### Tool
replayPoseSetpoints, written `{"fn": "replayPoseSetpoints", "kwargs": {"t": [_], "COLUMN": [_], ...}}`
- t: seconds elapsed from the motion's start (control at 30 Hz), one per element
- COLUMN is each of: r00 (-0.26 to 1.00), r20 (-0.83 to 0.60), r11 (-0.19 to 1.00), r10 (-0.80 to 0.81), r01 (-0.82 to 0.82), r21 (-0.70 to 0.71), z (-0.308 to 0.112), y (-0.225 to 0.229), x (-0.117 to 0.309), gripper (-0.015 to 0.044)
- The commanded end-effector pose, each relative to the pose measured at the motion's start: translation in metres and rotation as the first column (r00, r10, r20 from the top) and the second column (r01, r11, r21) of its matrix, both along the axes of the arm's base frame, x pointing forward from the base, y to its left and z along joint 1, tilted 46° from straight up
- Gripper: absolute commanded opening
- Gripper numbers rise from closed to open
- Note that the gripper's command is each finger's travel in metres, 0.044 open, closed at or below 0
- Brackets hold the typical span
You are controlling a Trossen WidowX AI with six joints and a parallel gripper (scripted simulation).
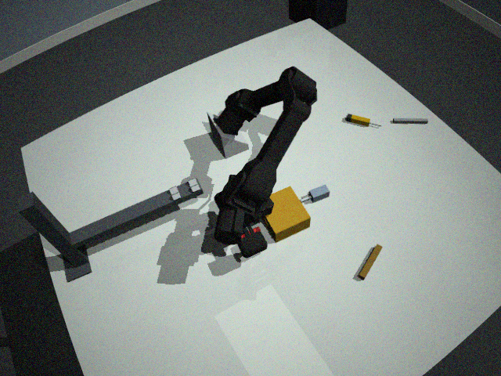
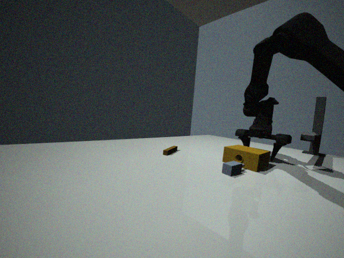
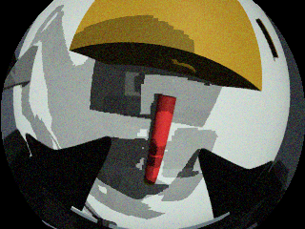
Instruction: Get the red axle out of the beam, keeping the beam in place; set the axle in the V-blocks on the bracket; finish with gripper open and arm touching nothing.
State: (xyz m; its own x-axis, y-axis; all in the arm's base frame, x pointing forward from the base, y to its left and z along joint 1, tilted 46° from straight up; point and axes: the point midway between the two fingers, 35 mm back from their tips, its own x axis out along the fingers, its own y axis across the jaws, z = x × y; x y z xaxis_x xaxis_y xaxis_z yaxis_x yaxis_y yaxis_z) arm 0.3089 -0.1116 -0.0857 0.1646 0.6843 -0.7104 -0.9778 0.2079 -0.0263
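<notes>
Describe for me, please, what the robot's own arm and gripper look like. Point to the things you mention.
The arm (image 1: 279,139) (image 2: 302,38) is matte black, with chunky, angular links and bulky joints. The gripper (image 1: 247,238) (image 2: 259,152) (image 3: 156,149) is black too: a crossbar with two tapering, pointed fingers. I can make out no markings.

Your arm (image 1: 282,137) (image 2: 300,38) is matte black all over, with thick rounded joints and chunky, angular links; its black gripper (image 1: 241,236) (image 2: 260,152) (image 3: 156,149) has a wide crossbar and two wedge-shaped fingers tapering to narrow tips.
</notes>
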Motion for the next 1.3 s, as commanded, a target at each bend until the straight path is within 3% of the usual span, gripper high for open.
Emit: {"fn": "replayPoseSetpoints", "kwargs": {"t": [0.0, 0.23, 0.73, 0.97, 1.27], "r00": [1.000, 1.000, 1.000, 1.000, 1.000], "r20": [-0.002, -0.002, 0.000, 0.000, -0.003], "r11": [1.000, 1.000, 1.000, 1.000, 1.000], "r10": [-0.002, -0.002, 0.000, 0.000, -0.002], "r01": [0.002, 0.002, 0.000, 0.000, 0.002], "r21": [0.007, 0.007, 0.000, 0.000, -0.004], "z": [0.000, 0.000, 0.000, 0.000, 0.020], "y": [0.002, 0.002, 0.000, 0.000, -0.025], "x": [0.000, 0.000, 0.000, 0.000, -0.001], "gripper": [0.0440, 0.0440, 0.0046, 0.0000, 0.0000]}}
